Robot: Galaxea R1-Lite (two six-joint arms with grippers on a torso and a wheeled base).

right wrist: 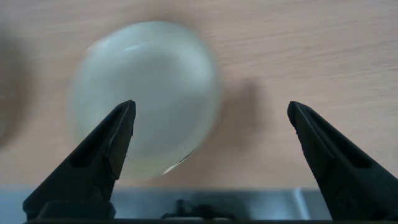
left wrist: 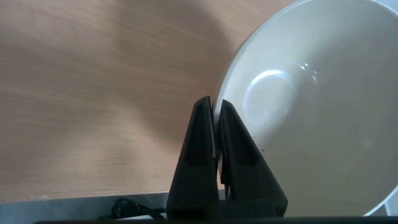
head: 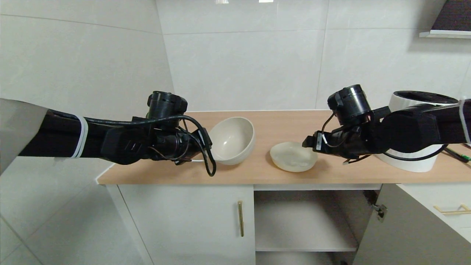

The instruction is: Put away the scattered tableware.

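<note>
A cream bowl (head: 232,140) is tilted on its side above the left part of the wooden counter (head: 257,173). My left gripper (left wrist: 216,107) is shut on the rim of the bowl (left wrist: 311,106), one finger inside and one outside. A shallow translucent dish (head: 293,156) lies flat on the counter to the bowl's right. My right gripper (head: 310,141) hangs just above the dish's right edge. It stands wide open (right wrist: 210,107), with the dish (right wrist: 146,93) under one finger and bare counter under the other.
A white round appliance (head: 419,154) stands on the counter's right end, behind my right arm. Below the counter a cupboard (head: 305,217) is open, its door (head: 404,228) swung out to the right. The door (head: 184,221) next to it is closed. A tiled wall backs the counter.
</note>
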